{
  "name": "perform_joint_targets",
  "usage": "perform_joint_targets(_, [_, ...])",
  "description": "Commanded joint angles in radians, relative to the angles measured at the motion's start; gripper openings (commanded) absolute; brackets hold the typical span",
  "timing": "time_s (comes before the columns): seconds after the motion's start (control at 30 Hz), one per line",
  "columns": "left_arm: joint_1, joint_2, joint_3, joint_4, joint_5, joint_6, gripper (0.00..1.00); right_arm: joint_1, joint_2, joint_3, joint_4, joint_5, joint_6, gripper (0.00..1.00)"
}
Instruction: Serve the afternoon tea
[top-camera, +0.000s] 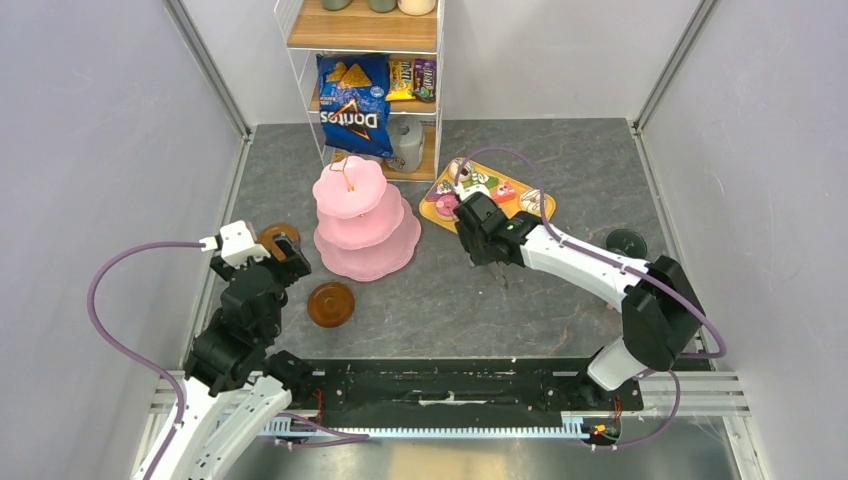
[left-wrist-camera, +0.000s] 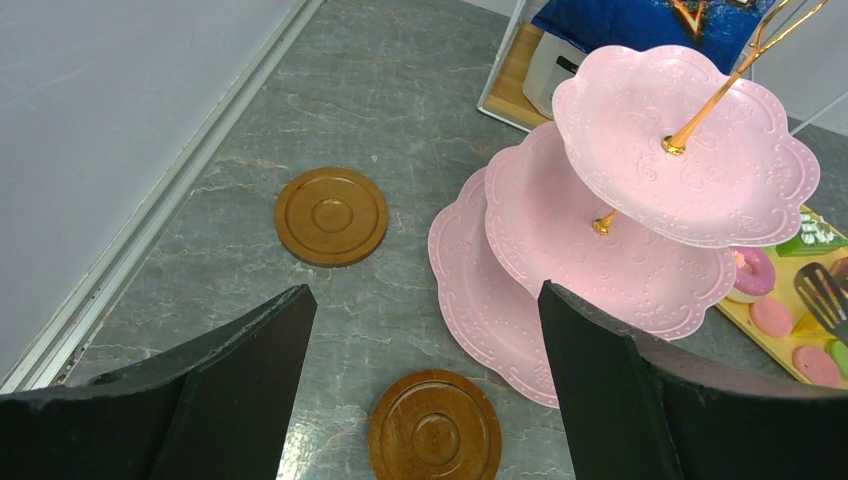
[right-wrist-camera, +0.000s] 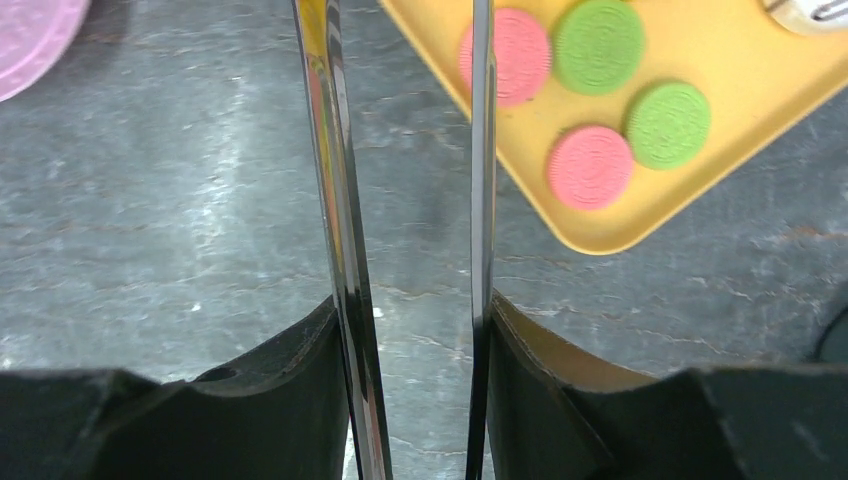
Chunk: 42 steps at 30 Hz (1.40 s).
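Right gripper (right-wrist-camera: 415, 330) is closed on a pair of metal tongs (right-wrist-camera: 340, 200). Their two thin blades run forward from between its fingers with a narrow gap between them. Ahead of the blades and to the right lies a yellow tray (right-wrist-camera: 740, 70) with four macarons, the nearest a pink one (right-wrist-camera: 590, 166) beside a green one (right-wrist-camera: 668, 124). They look like small, light, hard discs, probably slippery against smooth steel. The surest hold is likely across the ribbed rim, squeezed gently so the disc does not shoot out. The three-tier stand (top-camera: 365, 230) is off to this gripper's left, and all its tiers are bare. It looks light and top-heavy, so pieces should be set down softly.

The left gripper (left-wrist-camera: 425, 295) is spread wide and holds nothing. One saucer (left-wrist-camera: 435, 430) lies below it and another saucer (left-wrist-camera: 331, 215) lies ahead to its left.
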Motion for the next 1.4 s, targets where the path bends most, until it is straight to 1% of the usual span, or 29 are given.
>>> perform_joint_targets(0.0, [0.006, 0.001, -0.002, 0.038, 0.002, -0.012, 0.9, -0.065, -0.039, -0.018, -0.005, -0.003, 0.002, 0.51])
perform_joint_targets(0.17, [0.006, 0.0, -0.001, 0.038, 0.003, -0.013, 0.9, -0.105, -0.041, -0.036, -0.005, -0.03, 0.006, 0.51])
perform_joint_targets(0.4, [0.006, -0.002, -0.001, 0.038, 0.004, -0.013, 0.9, -0.125, -0.034, -0.053, -0.008, -0.052, 0.011, 0.5])
perform_joint_targets(0.8, [0.006, -0.011, 0.001, 0.033, 0.006, -0.016, 0.9, -0.127, -0.086, -0.043, -0.089, -0.013, 0.042, 0.5])
perform_joint_targets(0.97, [0.006, -0.023, 0.0, 0.03, 0.005, -0.02, 0.9, -0.138, -0.084, -0.04, -0.12, 0.015, 0.046, 0.49])
perform_joint_targets(1.13, [0.006, -0.027, 0.001, 0.031, 0.005, -0.019, 0.9, -0.138, -0.081, -0.026, -0.09, -0.074, 0.051, 0.44])
perform_joint_targets(1.37, [0.006, -0.026, 0.001, 0.031, 0.006, -0.02, 0.9, -0.137, -0.021, 0.0, -0.045, -0.146, 0.073, 0.43])
